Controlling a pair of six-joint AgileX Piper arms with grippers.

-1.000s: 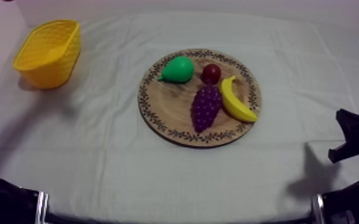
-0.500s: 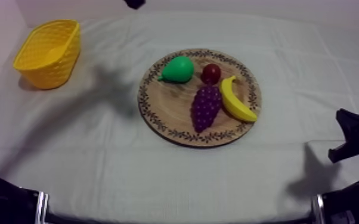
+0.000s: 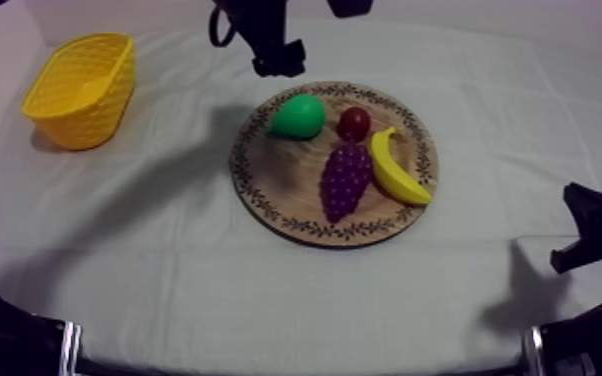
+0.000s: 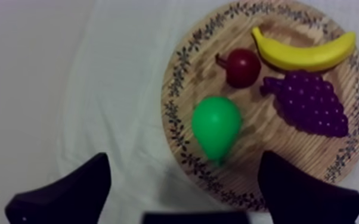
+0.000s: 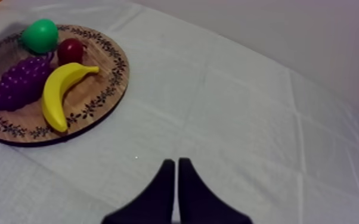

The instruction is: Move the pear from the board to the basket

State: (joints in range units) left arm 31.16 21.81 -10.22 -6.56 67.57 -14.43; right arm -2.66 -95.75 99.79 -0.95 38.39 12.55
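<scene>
The pear (image 4: pixel 216 125) lies near the wooden board's (image 4: pixel 253 138) rim, beside the small red fruit (image 4: pixel 241 67); the left gripper (image 4: pixel 185 159), spread wide over it, should descend centred on the broad body before closing.

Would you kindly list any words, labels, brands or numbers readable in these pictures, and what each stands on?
None: no readable text in any view. The rim of the wooden board bears only a leaf pattern; the pear, yellow basket and cloth are unmarked.
</scene>
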